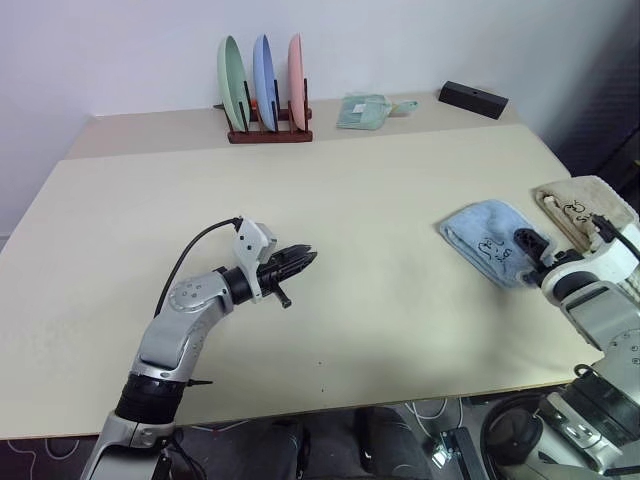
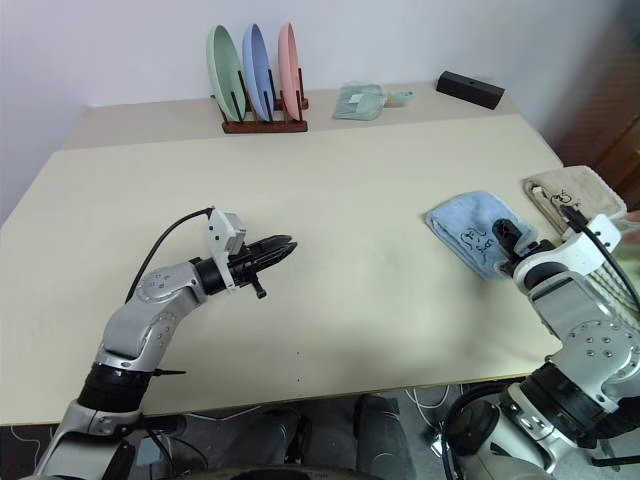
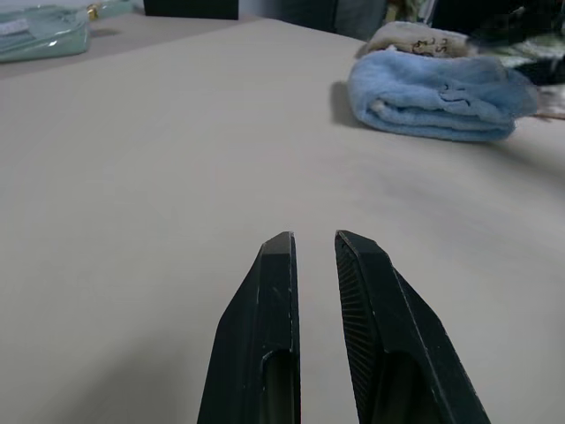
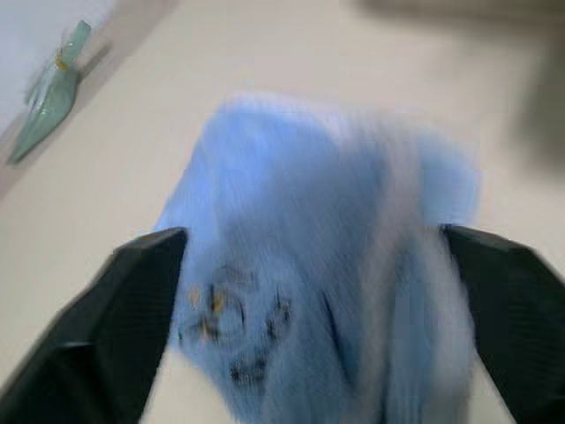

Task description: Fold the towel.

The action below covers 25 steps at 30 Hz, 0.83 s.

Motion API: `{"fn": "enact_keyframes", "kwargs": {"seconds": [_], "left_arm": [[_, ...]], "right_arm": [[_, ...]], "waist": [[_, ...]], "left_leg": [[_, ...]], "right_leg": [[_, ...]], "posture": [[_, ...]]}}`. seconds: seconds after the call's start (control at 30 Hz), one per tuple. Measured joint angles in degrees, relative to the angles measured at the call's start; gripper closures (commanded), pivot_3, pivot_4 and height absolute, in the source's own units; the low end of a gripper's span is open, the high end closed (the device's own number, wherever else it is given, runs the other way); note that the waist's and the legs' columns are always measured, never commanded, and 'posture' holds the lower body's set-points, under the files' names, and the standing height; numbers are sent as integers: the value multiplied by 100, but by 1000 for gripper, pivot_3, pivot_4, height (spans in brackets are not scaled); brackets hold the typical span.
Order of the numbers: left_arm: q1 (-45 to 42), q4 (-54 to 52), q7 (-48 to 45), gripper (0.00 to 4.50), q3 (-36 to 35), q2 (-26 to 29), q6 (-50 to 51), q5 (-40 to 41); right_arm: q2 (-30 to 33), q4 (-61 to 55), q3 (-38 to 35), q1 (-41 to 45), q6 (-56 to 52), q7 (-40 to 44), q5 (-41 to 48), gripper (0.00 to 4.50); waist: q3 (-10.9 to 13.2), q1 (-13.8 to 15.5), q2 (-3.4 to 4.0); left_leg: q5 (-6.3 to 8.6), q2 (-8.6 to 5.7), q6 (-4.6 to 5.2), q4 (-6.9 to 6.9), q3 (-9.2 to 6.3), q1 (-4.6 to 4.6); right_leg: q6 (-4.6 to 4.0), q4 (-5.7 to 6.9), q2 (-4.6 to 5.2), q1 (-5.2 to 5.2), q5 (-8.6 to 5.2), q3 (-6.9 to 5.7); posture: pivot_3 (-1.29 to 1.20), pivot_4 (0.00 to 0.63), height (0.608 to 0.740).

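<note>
right gripper (image 4: 309, 336) hangs just over the towel (image 1: 490, 238), jaws spread wide and empty, likely having let it go. folded towel lies at the table's (image 1: 360, 200) right edge. left gripper (image 1: 300, 262), nearly shut, holds nothing mid-table.

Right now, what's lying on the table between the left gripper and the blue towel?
Nothing: in the left eye view, only bare table stretches from the left gripper to the towel.
</note>
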State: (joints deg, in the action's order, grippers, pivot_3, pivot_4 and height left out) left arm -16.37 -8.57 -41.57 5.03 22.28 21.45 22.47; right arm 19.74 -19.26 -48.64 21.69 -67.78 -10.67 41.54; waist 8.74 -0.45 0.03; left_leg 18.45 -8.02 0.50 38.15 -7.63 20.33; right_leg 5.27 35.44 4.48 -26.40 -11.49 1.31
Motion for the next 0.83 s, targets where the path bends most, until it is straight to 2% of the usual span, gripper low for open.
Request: {"fn": "enact_keyframes", "kwargs": {"seconds": [0.17, 0.2, 0.33, 0.47, 0.57, 0.83], "left_arm": [[20, 83, 192, 3833, -292, 52, -57, -54], [35, 142, 229, 3833, -408, 125, -101, -67], [165, 292, 344, 3833, -820, 436, -236, -160], [447, 273, 336, 3833, -1018, 718, -433, -304], [687, 233, 396, 3833, -1122, 731, -452, -322], [1190, -338, 699, 3833, -1295, 687, -455, -332]], "right_arm": [[1437, -52, 1207, -718, 1240, 1095, -930, 85], [1746, -42, 1651, -862, 1643, 1410, -1236, 85], [2187, -20, 2919, -791, 2827, 2731, -1702, 85], [2040, 91, 4102, -522, 3754, 4012, -1768, 85], [1868, 622, 4366, -284, 4154, 4416, -1840, 85], [1589, 1509, 4838, -8, 4723, 5156, -2107, 85]], "waist": [[0, -6, -3], [1, -33, -3], [1, -66, -4], [4, 27, -9], [6, 136, -13], [7, 122, -14]], "left_leg": [[-1, 2, -1, 2, 0, -5], [-1, 3, -3, 1, 5, -7], [-2, 12, -6, -2, 9, -12], [0, 8, -2, 3, -1, -1], [6, -2, 8, 12, -1, 5], [6, -1, 9, 8, -3, 3]], "right_leg": [[2, -1, -2, 6, 0, -3], [2, 2, -4, 3, 0, 0], [2, 0, -11, 3, 0, 1], [8, -18, -6, 9, 4, -8], [16, -29, 1, 13, 10, -8], [17, -28, 0, 10, 10, -7]], "posture": [[0, 150, 740], [0, 150, 740], [0, 150, 740], [0, 150, 740], [0, 150, 740], [0, 150, 740]]}}
